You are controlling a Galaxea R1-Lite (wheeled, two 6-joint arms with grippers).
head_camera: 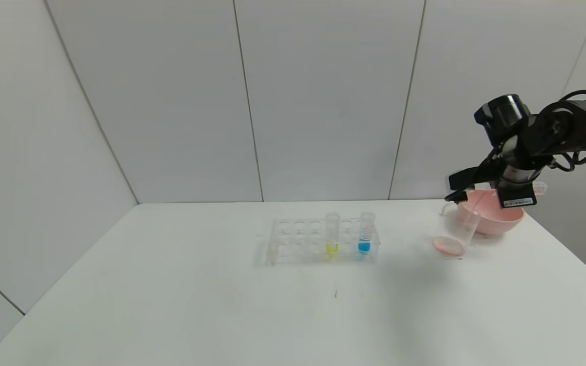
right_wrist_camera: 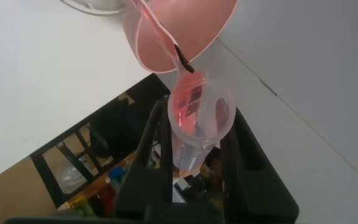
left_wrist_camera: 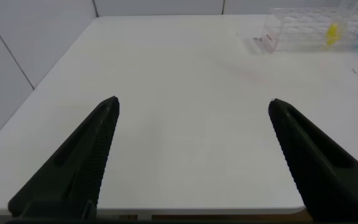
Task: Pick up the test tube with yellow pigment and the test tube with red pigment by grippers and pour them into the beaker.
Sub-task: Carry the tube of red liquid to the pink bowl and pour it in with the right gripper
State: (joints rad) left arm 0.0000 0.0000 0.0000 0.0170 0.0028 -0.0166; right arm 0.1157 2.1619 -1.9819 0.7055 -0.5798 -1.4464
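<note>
Right tool (head_camera: 468,189) pinching red tube (right_wrist_camera: 194,118) over beaker (head_camera: 455,235), pink bowl (head_camera: 494,217) behind, left tool (left_wrist_camera: 191,155) spread.

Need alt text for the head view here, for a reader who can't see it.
At the table's far right, the right gripper tips the test tube with red pigment over the beaker, which holds pinkish-red liquid, beside a pink bowl. Mid-table, a clear rack holds the test tube with yellow pigment and a blue one.

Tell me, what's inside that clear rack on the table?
The rack holds two upright tubes: the test tube with yellow pigment and, beside it, a tube with blue liquid. The other holes look empty; the clear plastic hides nothing.
</note>
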